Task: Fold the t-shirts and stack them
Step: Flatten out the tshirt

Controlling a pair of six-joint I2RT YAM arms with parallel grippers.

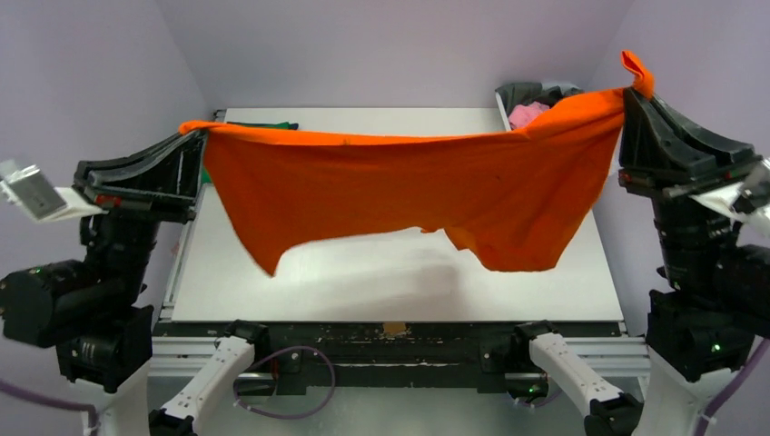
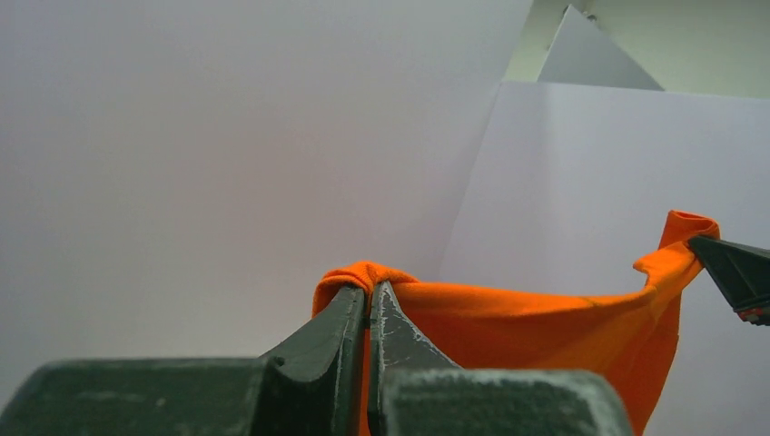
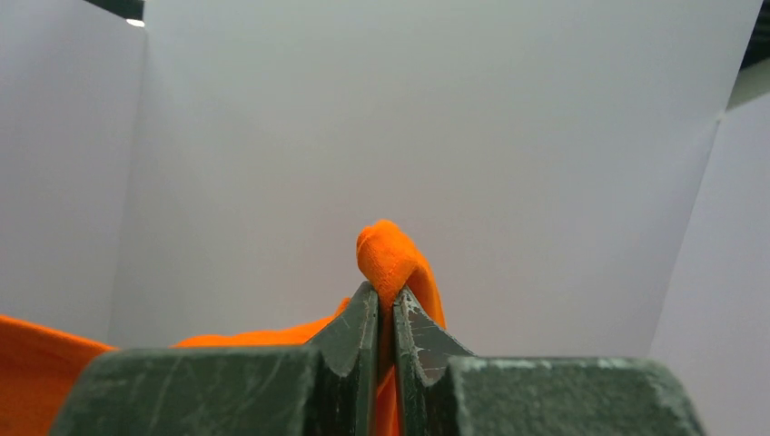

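Note:
A bright orange t-shirt [image 1: 409, 191] hangs stretched in the air above the white table [image 1: 381, 291], held at both upper corners. My left gripper [image 1: 202, 132] is shut on its left corner; in the left wrist view [image 2: 370, 289] cloth bunches over the fingertips. My right gripper [image 1: 628, 95] is shut on the right corner, a tuft of cloth [image 3: 389, 254] sticking up between the tips [image 3: 386, 295]. The shirt's lower edge hangs uneven well above the table. A green shirt [image 1: 272, 125] peeks out behind the orange one at the far left. Pink [image 1: 527, 113] and dark grey [image 1: 531, 93] shirts lie in the basket.
A white mesh basket [image 1: 502, 98] stands at the table's far right corner, partly behind the orange shirt. Pale walls enclose the table on three sides. The arm bases and a purple cable [image 1: 309, 400] sit below the near edge.

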